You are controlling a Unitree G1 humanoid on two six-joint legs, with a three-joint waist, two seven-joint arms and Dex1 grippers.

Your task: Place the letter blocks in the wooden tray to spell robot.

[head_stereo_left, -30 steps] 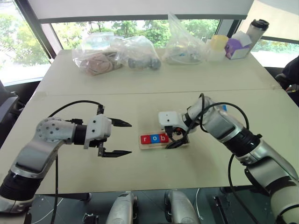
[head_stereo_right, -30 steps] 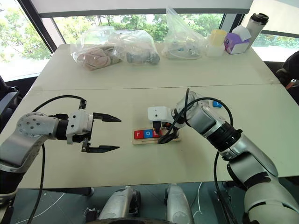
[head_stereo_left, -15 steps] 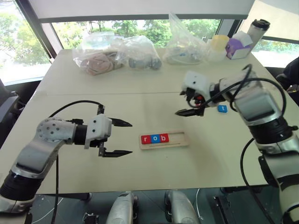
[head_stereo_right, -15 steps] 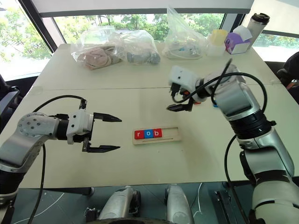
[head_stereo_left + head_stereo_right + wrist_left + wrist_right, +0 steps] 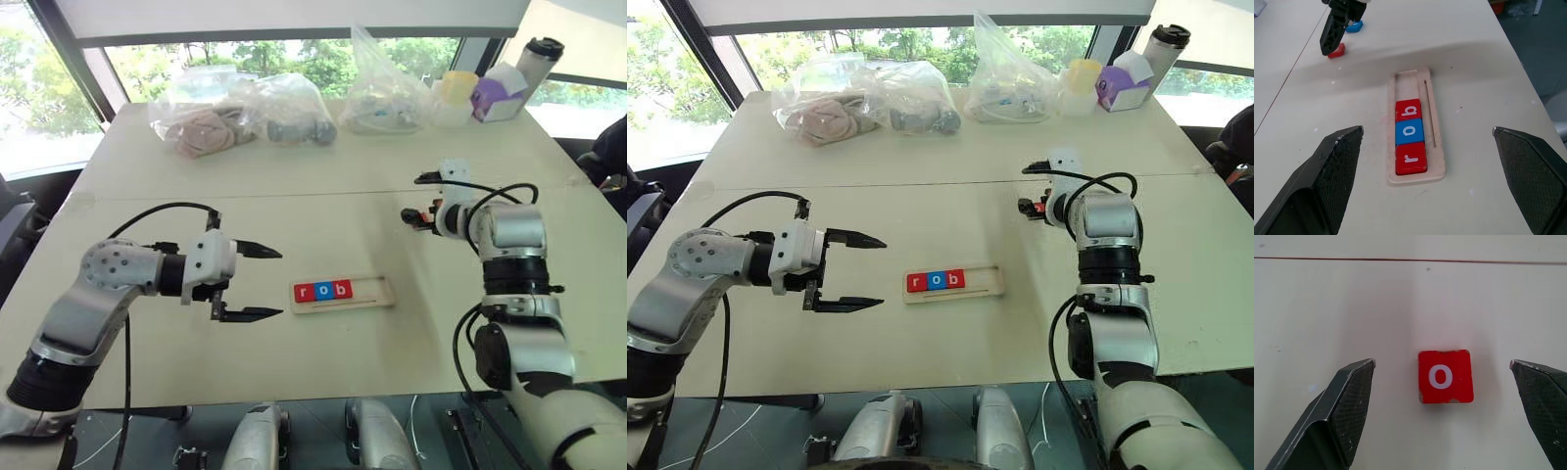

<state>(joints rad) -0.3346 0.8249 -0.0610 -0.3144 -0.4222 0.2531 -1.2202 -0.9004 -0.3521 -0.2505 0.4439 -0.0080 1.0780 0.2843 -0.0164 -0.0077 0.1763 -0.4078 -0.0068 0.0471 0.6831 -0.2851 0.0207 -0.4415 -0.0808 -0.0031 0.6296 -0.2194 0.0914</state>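
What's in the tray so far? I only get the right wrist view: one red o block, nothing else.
Observer: The wooden tray holds three blocks at its left end, reading r, o, b.
Operator: Any other loose block?
Observer: Yes, a blue block lies close beside the red o block. I can't read its letter.
Operator: Left arm?
Observer: The left gripper is open and empty, hovering to the left of the tray.

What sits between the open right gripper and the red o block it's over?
Nothing visible. In the right wrist view the red square block with a white o lies alone on the pale table, between the right gripper's spread black fingers, untouched.
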